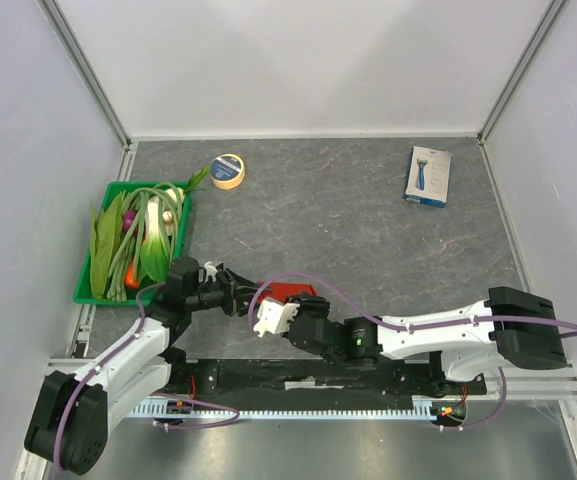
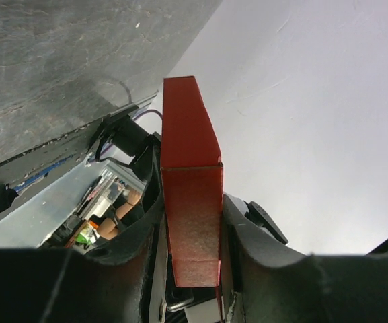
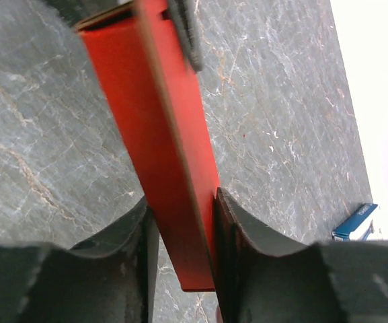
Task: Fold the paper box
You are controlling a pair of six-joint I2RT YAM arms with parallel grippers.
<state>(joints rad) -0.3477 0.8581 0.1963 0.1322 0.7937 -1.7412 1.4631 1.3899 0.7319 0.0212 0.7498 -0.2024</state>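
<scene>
Top view: the red paper box sits at the lower centre of the frame, between the left gripper coming in from the left and the right gripper coming in from the right. A green tray of vegetables lies at the left edge, a tape roll is at the upper centre, and a white-and-blue box is at the upper right.

Left wrist view: the red box runs up the middle of the frame, and the left gripper's dark fingers are pressed narrow against both of its sides.

Right wrist view: the box slants from the top centre down to the bottom centre, pinched between the right gripper's fingers, which touch both faces
</scene>
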